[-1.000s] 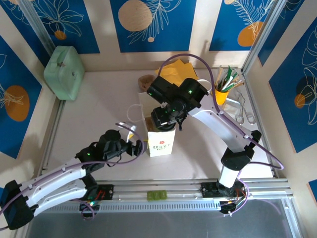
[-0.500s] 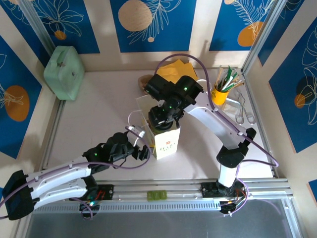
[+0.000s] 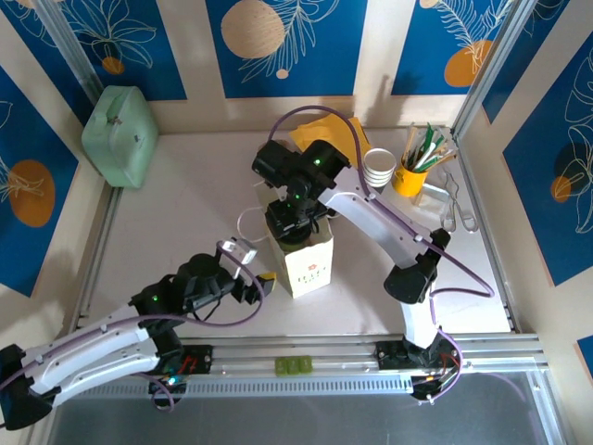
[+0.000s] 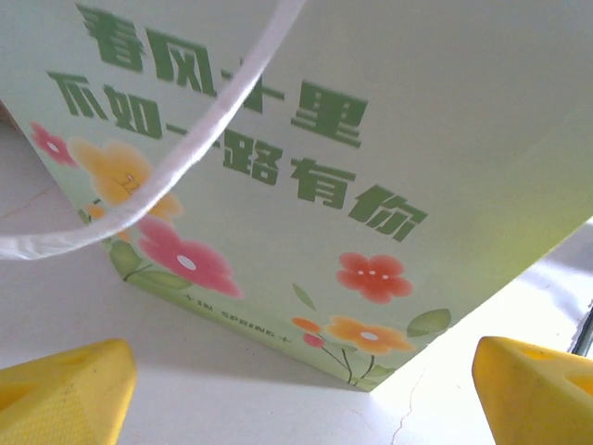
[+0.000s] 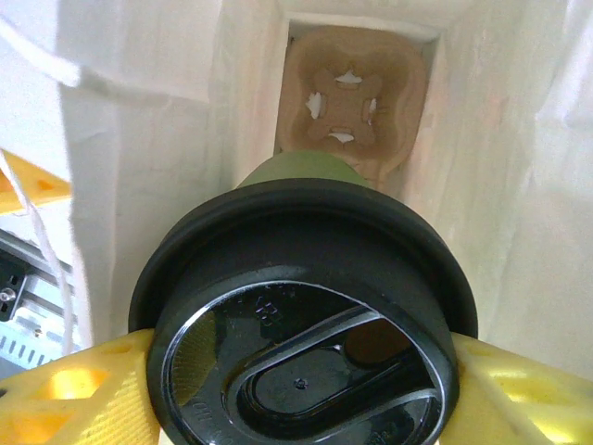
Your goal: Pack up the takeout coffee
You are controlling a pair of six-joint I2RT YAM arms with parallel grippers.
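Our right claw clamps the takeout coffee by its lid in the bag mouth, above the cardboard carrier. Our left claw gapes empty beside the bag, likely to steady it.

Table: pale matte top, with metal rails along the left, right and near edges.
Bag: paper, standing upright near the middle with its mouth open to the top. The side has green characters and printed flowers, and a white handle loop hangs off its left.
Case: mint green, in the far left corner against the left rail.
Yellow sheets: flat by the back wall, partly hidden.
White cups: upright stack, just beside the yellow cup.
Yellow cup: upright at far right, holding straws and sticks.
Utensils: pale, lying near the right rail; kind unclear.
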